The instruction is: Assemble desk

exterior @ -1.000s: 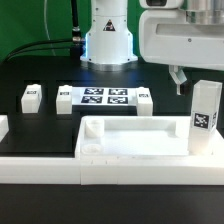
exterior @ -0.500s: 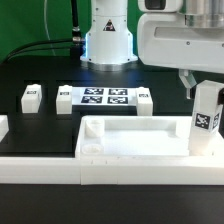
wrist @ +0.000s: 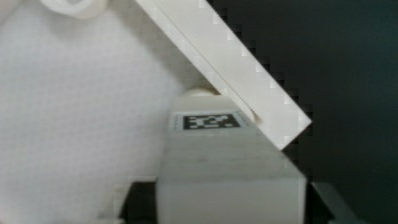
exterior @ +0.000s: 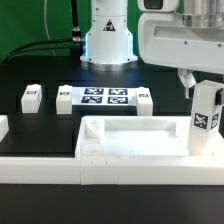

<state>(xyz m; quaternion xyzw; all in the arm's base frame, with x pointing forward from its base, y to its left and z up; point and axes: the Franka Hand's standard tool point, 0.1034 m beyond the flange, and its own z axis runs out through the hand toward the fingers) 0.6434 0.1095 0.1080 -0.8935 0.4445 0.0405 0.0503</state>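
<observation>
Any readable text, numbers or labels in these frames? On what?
No words, brands or numbers anywhere.
Only a warning triangle on the robot's base and black-and-white marker tags, patterns with nothing to read: four on the marker board, two on the upright leg, one on each of the lying legs.

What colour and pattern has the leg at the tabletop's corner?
White leg with black-and-white tags; best in the exterior view.

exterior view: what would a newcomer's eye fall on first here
First the white leg, standing upright at the tabletop's end on the exterior view's right, with the gripper closed on it from above. Behind, the marker board lies on the black table with loose legs beside it.
</observation>
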